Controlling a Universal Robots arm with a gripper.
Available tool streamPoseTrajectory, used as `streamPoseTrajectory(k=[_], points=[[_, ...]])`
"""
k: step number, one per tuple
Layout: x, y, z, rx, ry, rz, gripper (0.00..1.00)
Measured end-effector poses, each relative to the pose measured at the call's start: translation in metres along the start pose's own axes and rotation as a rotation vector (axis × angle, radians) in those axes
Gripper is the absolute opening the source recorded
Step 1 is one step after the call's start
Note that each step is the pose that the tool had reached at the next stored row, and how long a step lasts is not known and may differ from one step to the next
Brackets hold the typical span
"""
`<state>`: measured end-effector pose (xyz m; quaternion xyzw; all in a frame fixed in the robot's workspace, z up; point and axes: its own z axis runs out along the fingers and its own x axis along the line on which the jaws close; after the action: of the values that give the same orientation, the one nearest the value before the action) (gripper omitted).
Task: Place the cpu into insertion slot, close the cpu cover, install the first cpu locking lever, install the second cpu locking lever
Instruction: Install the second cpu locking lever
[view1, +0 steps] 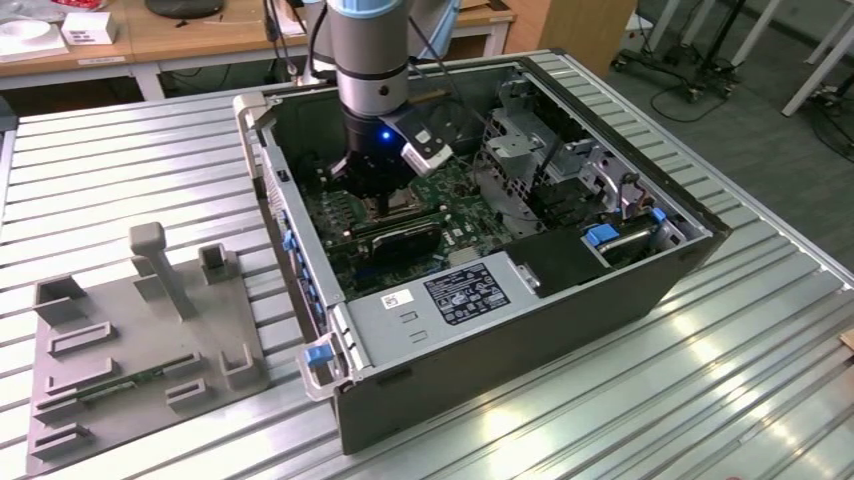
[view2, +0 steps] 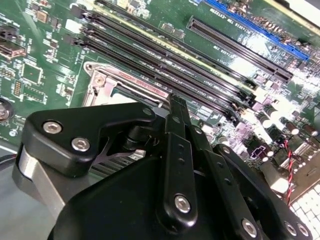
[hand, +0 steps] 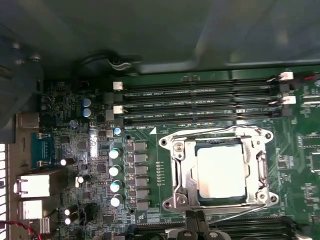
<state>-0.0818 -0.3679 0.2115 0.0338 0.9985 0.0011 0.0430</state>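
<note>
Hanging low over the green motherboard (view1: 400, 215) inside the open computer case (view1: 561, 300), the gripper (hand: 199, 226) sits at the silver rim of the insertion slot (hand: 180, 200), and its jaws are shut on nothing. Any sideways drift there could scrape the cpu cover (hand: 262, 170) or bend a lever. Seated in the slot, the cpu (hand: 221, 171) looks flat, pale and square, apparently framed by the closed cover.

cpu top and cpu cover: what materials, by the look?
The cpu: flat pale grey face with a dull sheen, probably a metal lid. The cpu cover: thin bright silver frame with glinting edges and screws, likely stamped steel; the alloy can't be told.
</note>
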Motion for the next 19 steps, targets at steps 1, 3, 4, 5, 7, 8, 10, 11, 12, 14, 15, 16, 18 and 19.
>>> streamPoseTrajectory(k=[1,3,4,5,7,8,10,11,12,14,15,16,18,19], points=[[0.0004,-0.0001,0.0002,0.0001,0.0,0.0,0.11],[0.0014,-0.0001,0.0007,-0.0001,0.0,0.0,0.11],[0.0021,-0.0001,0.001,0.0,0.0,0.001,0.11],[0.0027,-0.0002,0.0013,0.0,0.0,0.001,0.11],[0.0039,-0.0004,0.0021,0.0,0.0,0.001,0.11],[0.0047,-0.0005,0.0025,0.0,0.0,0.001,0.11],[0.0061,-0.0007,0.0032,0.0,0.0,0.001,0.11],[0.0066,-0.0007,0.0036,0.0,0.0,0.001,0.11],[0.0072,-0.0008,0.0039,0.0001,0.0,0.002,0.11],[0.0081,-0.0009,0.0044,0.0001,0.0,0.002,0.11],[0.0086,-0.0009,0.0047,0.0002,0.0,0.003,0.11],[0.0091,-0.0009,0.0049,0.0002,0.0,0.003,0.11],[0.0101,-0.001,0.0054,0.0002,0.0,0.003,0.11],[0.0107,-0.001,0.0056,0.0002,-0.0001,0.004,0.11]])
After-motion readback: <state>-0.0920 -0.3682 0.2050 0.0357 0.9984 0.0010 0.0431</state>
